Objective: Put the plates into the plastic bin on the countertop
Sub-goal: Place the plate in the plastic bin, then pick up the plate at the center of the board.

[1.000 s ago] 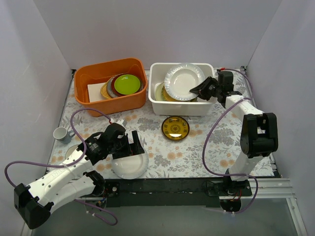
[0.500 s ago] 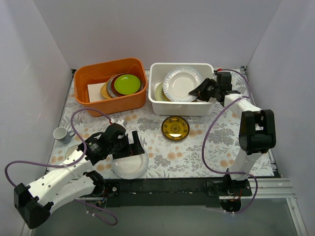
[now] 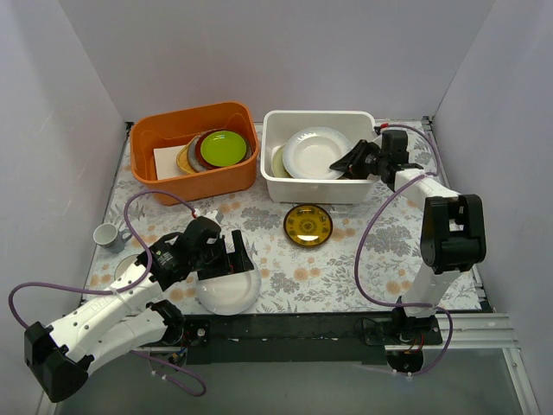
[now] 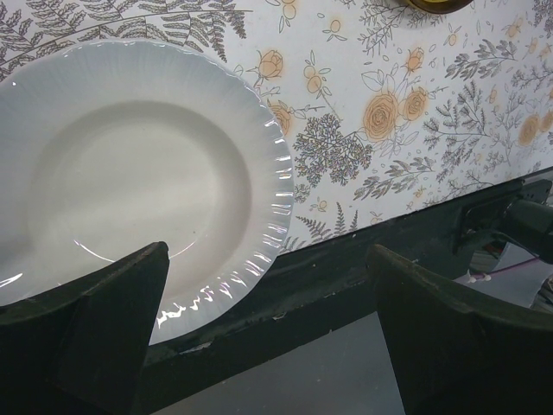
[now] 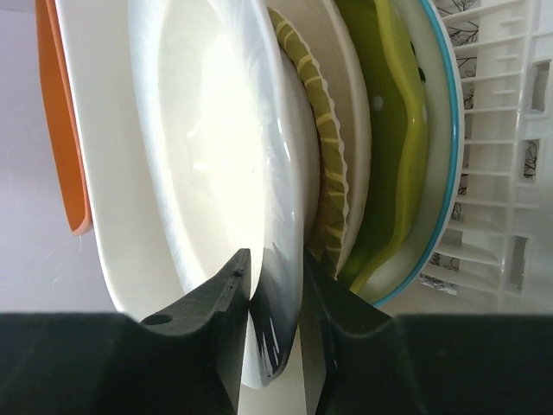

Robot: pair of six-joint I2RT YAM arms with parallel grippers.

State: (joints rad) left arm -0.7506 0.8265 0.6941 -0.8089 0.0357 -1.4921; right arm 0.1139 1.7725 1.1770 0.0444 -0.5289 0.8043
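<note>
Right gripper (image 3: 349, 161) clamps the white plate (image 3: 315, 152) at three o'clock; ease it flat into the plastic bin (image 3: 318, 191) before releasing.

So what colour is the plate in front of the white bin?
Plate: gold, dark-rimmed; top external view.

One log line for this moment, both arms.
right pincer: shut on held white plate, in plastic bin | left pincer: open above loose white plate on countertop | dark-and-gold plate: on countertop, outside bin
</note>
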